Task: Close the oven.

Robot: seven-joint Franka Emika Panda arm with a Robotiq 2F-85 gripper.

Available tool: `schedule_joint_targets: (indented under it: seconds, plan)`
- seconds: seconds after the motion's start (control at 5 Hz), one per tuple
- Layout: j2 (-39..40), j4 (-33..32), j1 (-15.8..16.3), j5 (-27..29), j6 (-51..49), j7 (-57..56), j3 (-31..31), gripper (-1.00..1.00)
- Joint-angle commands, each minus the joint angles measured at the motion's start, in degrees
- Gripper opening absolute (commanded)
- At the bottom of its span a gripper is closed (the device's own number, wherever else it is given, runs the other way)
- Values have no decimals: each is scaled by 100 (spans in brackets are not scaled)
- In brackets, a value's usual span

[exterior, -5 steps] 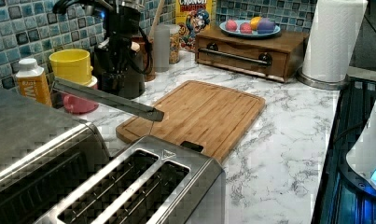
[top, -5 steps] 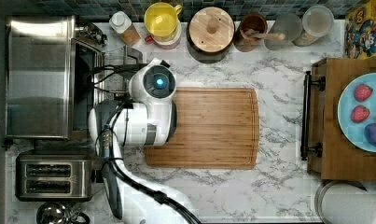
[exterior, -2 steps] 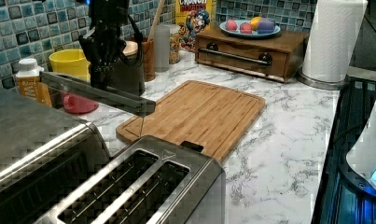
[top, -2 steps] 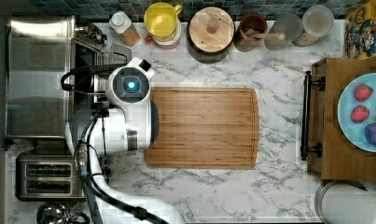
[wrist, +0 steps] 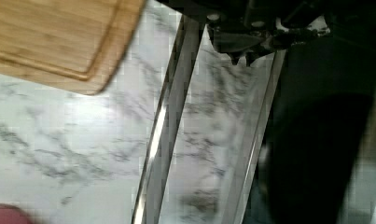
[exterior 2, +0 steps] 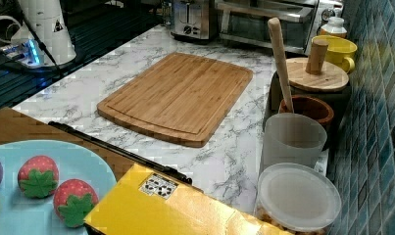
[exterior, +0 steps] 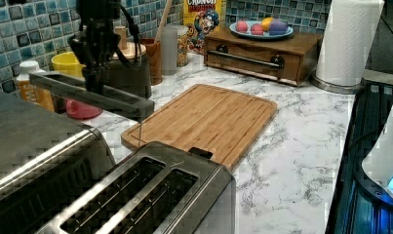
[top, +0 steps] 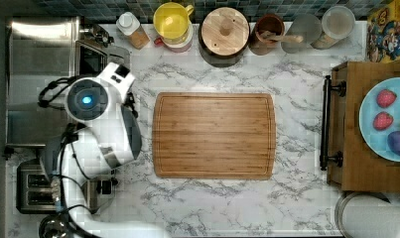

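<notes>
Standing at the top view's far left: large boxy stainless-steel toaster oven [top: 38, 84], glass door [exterior: 94, 95] hanging part-open, tilted well up above the marble. Pushing the door up from its outer side: black gripper [exterior: 94, 80], wrist over the door edge, apparently placed to swing it up and shut. Jaw state: nearly closed. Lying just right of the door in the top view: rectangular bamboo cutting board [top: 214, 135]. Sitting beside the oven: smaller two-slot steel toaster [exterior: 140, 195].
</notes>
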Motion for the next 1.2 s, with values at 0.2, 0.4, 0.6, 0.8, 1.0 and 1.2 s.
schedule_joint_targets:
  seconds: [0.2,0.4,0.6,0.8,1.0,1.2]
  plan:
    - [-297,676,828,-350,379,828,156,-100]
    - [-459,720,850,-1129,390,1957,-15,-100]
    - [-854,835,1188,-2199,64,3446,-167,-100]
    - [-616,1367,1042,-2460,-957,3572,-268,-100]
    - [-615,1367,1034,-2461,-959,3573,-260,-100]
    - [-618,1366,1125,-2444,-955,3562,-357,-100]
